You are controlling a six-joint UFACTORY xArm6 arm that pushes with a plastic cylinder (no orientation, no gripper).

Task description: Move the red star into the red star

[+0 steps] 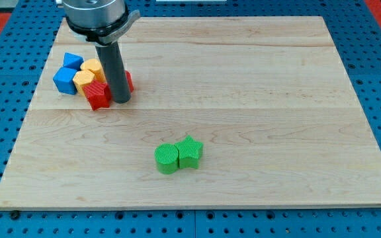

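Observation:
A red star block [98, 94] lies on the wooden board at the view's upper left. A second red block [128, 82] shows just right of the rod, mostly hidden behind it, shape unclear. My tip [122, 99] rests on the board between them, touching or nearly touching the red star's right side. The rod rises up to the arm head at the view's top.
Left of the red star sit two yellow blocks [83, 79] [93, 67] and two blue blocks [64, 80] [73, 61], packed close together. A green cylinder [167, 158] and a green star [190, 152] touch each other at the lower middle. The board's edge [197, 208] runs along the bottom.

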